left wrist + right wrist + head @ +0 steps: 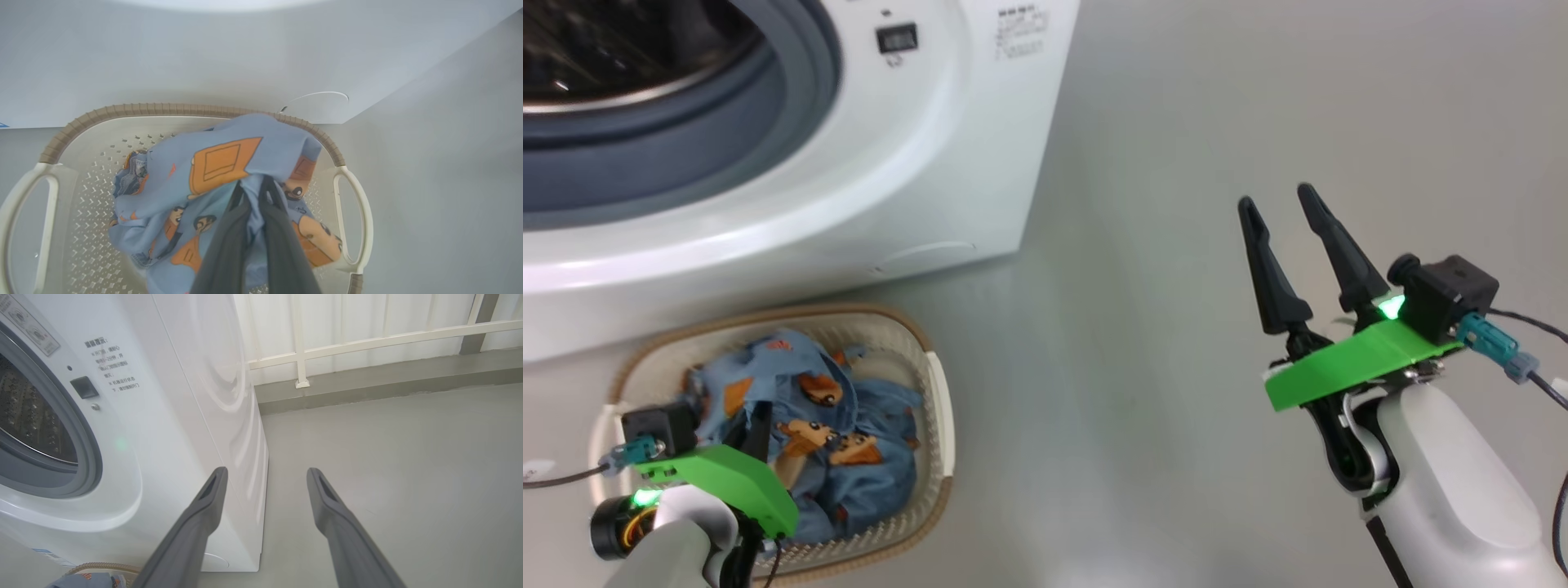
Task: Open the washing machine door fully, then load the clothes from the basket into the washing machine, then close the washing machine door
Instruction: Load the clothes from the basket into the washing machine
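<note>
Blue printed clothes (212,163) heaped in basket (94,175), just before washing machine (915,163) | left gripper (252,183) clamped on top fold | right gripper (1276,198) wide, empty, well apart | suggest: lift clear of brown rim (163,109) before swinging to open drum (596,49).

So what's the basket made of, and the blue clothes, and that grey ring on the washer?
The basket looks like hard, smooth cream plastic, with punched holes; its brown rim only looks woven. The clothes seem soft printed cloth, maybe cotton: they crumple in folds. The grey ring looks like dull rubber, probably.
</note>
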You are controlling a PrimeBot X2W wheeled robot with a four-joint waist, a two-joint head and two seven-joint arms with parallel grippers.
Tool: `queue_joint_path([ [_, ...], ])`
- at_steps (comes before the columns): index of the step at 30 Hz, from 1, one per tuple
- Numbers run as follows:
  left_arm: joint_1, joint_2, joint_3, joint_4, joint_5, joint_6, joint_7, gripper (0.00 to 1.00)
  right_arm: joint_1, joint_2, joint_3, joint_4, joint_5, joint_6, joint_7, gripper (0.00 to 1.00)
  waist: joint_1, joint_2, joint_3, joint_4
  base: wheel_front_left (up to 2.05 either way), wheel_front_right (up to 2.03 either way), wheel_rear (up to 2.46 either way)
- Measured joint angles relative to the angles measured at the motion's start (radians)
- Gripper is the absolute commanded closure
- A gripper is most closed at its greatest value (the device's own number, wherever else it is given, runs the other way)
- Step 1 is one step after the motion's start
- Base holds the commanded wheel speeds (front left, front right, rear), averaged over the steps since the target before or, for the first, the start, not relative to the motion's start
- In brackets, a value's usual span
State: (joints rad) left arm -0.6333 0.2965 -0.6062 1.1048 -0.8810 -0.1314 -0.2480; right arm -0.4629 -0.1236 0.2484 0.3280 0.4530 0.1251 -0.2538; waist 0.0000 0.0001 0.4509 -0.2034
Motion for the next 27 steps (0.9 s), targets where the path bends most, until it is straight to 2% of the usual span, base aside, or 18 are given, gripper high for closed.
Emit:
queue_joint_path([
  [6, 0.048, 0.004, 0.038, -0.093, 0.012, 0.000, 0.000, 1.00, 0.032, -0.010, -0.005, 0.011, 0.018, 0.000, 0.000, 0.00, 0.0000, 0.0000, -0.078, 0.029, 0.00, 0.00, 0.00],
  [12, 0.134, 0.006, 0.124, -0.222, 0.080, 0.001, 0.000, 1.00, 0.071, -0.028, -0.005, 0.026, 0.028, 0.000, 0.000, 0.00, 0.0000, 0.0000, -0.168, 0.067, 0.00, 0.00, 0.00],
  [24, 0.289, -0.025, 0.259, -0.551, 0.214, 0.057, -0.002, 1.00, 0.132, -0.055, -0.003, 0.039, 0.054, 0.000, 0.000, 0.00, 0.0000, 0.0000, -0.305, 0.159, 0.00, 0.00, 0.00],
  [27, 0.328, -0.028, 0.273, -0.642, 0.249, 0.087, -0.002, 1.00, 0.149, -0.067, -0.002, 0.041, 0.058, 0.000, 0.000, 0.00, 0.0000, 0.0000, -0.335, 0.176, 0.00, 0.00, 0.00],
])
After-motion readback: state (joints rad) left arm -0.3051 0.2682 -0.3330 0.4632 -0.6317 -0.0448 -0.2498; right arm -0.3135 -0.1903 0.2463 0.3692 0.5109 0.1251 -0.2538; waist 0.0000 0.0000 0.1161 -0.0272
